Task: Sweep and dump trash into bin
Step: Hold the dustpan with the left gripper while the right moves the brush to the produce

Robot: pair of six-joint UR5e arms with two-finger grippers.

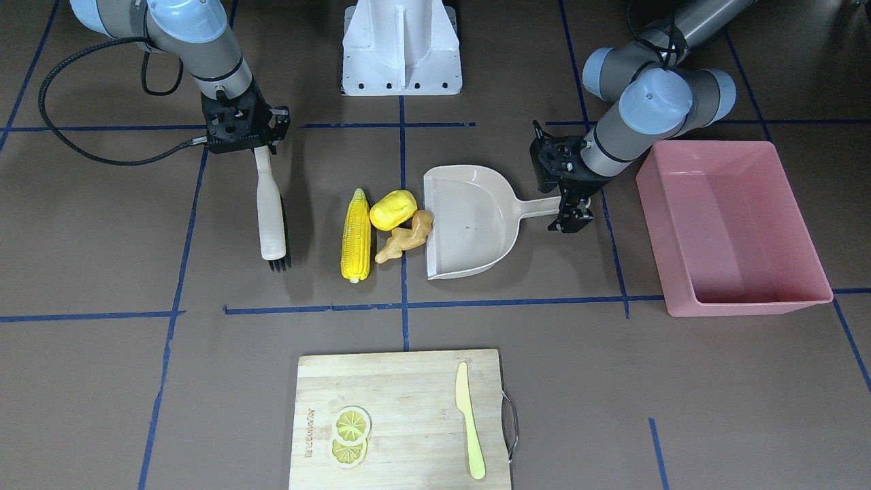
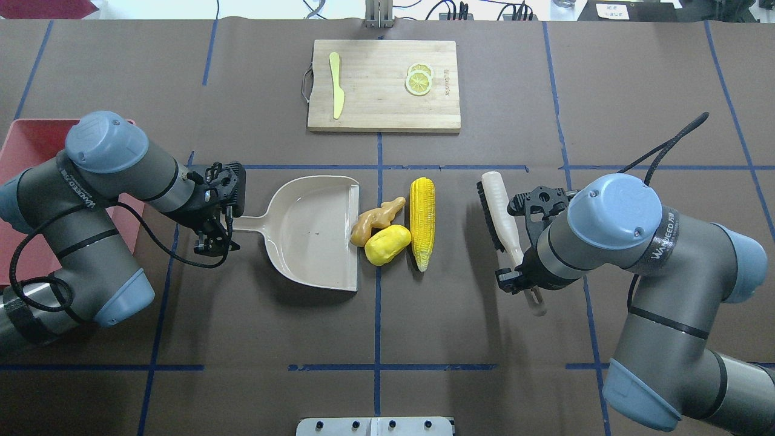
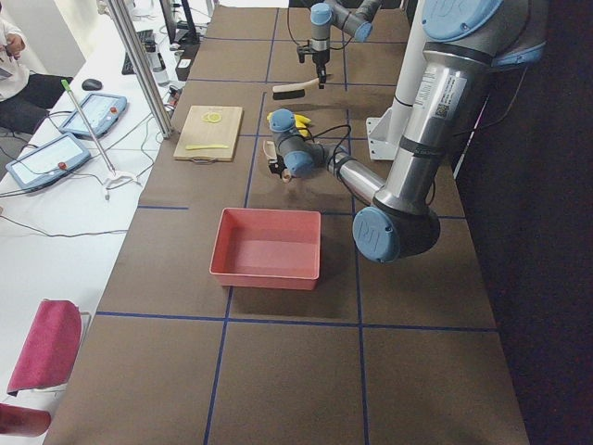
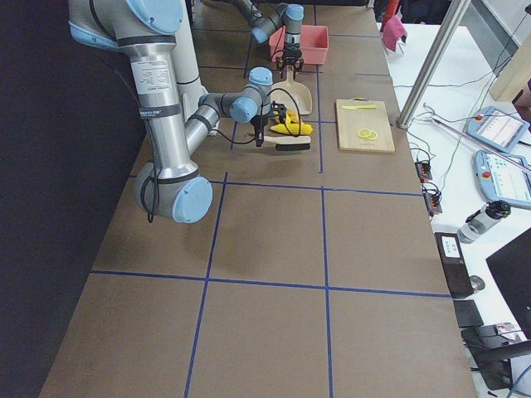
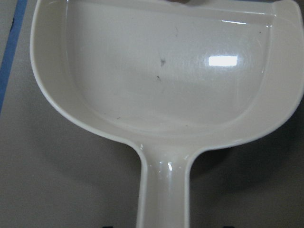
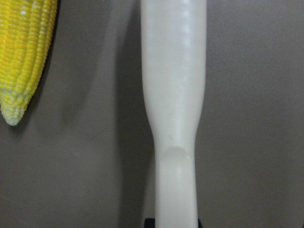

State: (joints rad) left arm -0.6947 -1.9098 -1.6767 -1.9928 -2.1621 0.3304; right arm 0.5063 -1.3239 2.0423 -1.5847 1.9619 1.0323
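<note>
Table (image 1: 102, 381) brown, taped; trash (corn (image 1: 356, 235), potato lump (image 1: 392, 209), ginger (image 1: 406, 237)) mid-frame between brush (image 1: 271, 218) and dustpan (image 1: 476, 224) mouth, corn parallel to brush. Grips: right gripper (image 1: 259, 147) clamps brush, left gripper (image 1: 570, 214) closing on dustpan handle. I'd sweep frame-rightward.

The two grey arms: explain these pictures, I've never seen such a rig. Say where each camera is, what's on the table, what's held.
These are two robot arms with two-finger grippers. One camera looks down from behind the robot, one faces it, two watch from the table's ends, one rides each wrist. The left gripper is closing on a dustpan's handle; the right gripper holds a brush. At the dustpan's mouth lie a toy corn cob, potato and ginger root. The pink bin is empty; a cutting board carries a knife and lemon slices.
</note>
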